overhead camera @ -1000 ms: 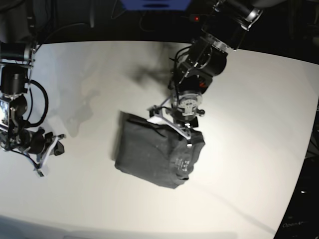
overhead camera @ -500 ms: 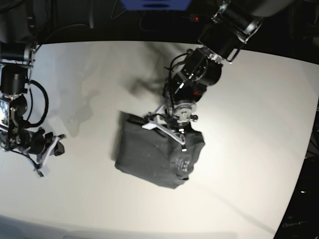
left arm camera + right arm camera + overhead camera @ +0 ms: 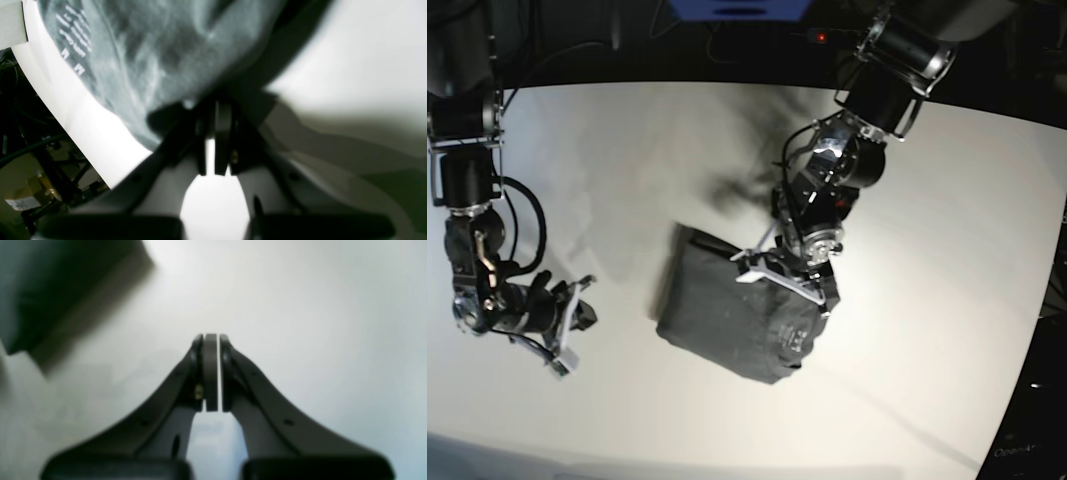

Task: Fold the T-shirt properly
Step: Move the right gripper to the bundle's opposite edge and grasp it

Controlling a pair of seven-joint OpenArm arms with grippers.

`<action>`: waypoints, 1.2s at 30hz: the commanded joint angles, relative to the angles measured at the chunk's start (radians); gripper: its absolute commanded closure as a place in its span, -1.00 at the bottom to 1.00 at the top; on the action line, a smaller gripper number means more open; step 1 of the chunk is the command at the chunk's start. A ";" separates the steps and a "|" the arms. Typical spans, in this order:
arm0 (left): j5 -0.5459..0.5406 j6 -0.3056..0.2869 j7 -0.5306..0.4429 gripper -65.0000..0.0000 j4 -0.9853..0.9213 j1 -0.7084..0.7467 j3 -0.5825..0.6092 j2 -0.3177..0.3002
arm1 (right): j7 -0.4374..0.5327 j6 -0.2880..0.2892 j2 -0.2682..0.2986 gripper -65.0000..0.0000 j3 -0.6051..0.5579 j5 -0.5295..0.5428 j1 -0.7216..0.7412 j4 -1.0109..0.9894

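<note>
The dark grey T-shirt (image 3: 722, 315) lies folded into a compact bundle in the middle of the white table (image 3: 927, 250). Its white printed tag mark (image 3: 789, 335) faces up near the right edge. My left gripper (image 3: 792, 280) is shut and rests on the bundle's upper right edge. In the left wrist view the gripper's (image 3: 216, 106) tips meet the T-shirt's (image 3: 150, 50) dark edge; whether cloth is pinched between them does not show. My right gripper (image 3: 575, 322) is shut with nothing in it, low over bare table left of the T-shirt. The right wrist view shows this gripper (image 3: 210, 336) with the T-shirt (image 3: 40, 280) blurred at top left.
The table's far edge runs along the top of the base view, with dark cables and a blue object (image 3: 737, 8) behind it. In the left wrist view the table edge (image 3: 66, 110) curves past the shirt, with floor clutter and a cardboard box (image 3: 23, 200) below.
My left gripper slid down and to the right along the shirt's right edge. My right arm swung right, closer to the shirt.
</note>
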 commanded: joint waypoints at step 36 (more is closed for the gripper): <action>-0.007 0.115 0.013 0.89 -0.107 -0.038 0.004 0.011 | 0.457 -0.001 -0.259 0.98 -0.247 -0.411 0.170 -0.368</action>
